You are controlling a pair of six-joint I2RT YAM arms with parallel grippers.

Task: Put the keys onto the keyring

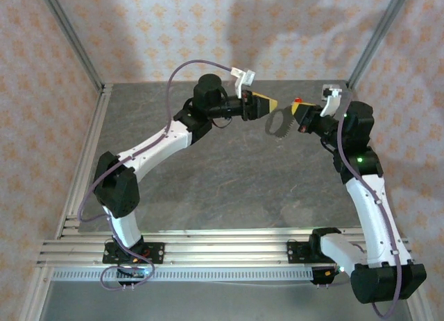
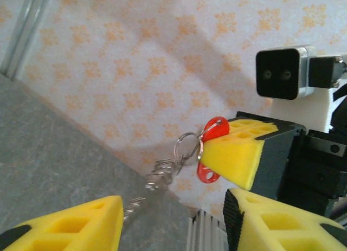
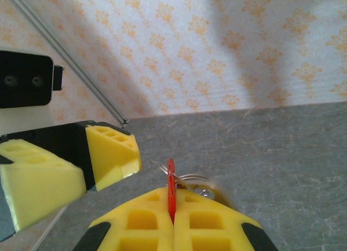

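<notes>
Pinching the small red-headed key (image 3: 171, 181) in the right gripper's (image 3: 172, 207) closed yellow fingers (image 3: 141, 221), high above the grey counter (image 1: 229, 175), probably to dangle the thin pale fringed keyring loop (image 1: 277, 131) before the left gripper's (image 2: 173, 207) parted fingers (image 2: 76, 224).

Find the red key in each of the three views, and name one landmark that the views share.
Top: the key is a red speck right of centre, at the right fingers.
Left wrist: key right of centre, clamped against a yellow finger.
Right wrist: key bottom centre, edge-on between the fingers.
Shared landmark: the yellow right fingers holding it.
</notes>
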